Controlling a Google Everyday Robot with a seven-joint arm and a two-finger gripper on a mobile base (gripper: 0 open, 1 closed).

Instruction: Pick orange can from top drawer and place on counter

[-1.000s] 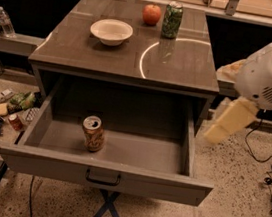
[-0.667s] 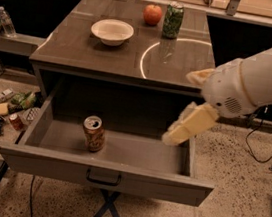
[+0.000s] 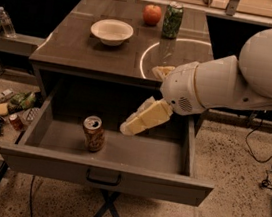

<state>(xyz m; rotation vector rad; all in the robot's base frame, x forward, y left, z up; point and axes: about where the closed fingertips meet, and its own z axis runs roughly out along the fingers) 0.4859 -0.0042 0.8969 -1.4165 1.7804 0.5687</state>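
Observation:
The orange can [image 3: 93, 133] stands upright on the floor of the open top drawer [image 3: 106, 174], left of centre. The drawer is pulled out, its front panel with a dark bar handle [image 3: 102, 179] facing me. My gripper [image 3: 132, 125] hangs over the drawer on the white arm [image 3: 230, 86], a short way right of the can and slightly above it, not touching it. The counter [image 3: 84, 47] with its white circular line [image 3: 149, 49] lies behind the drawer.
On the counter stand a white bowl [image 3: 111, 30], a red apple [image 3: 151, 15] and a green patterned can [image 3: 172, 20]. Packets and cans litter the floor at left [image 3: 10, 108]. A water bottle [image 3: 6, 22] stands on a side shelf at left. Cables lie on the floor at right.
The arm has swung left from beside the drawer's right side to over the drawer, bringing the gripper close to the orange can. The can has not moved.

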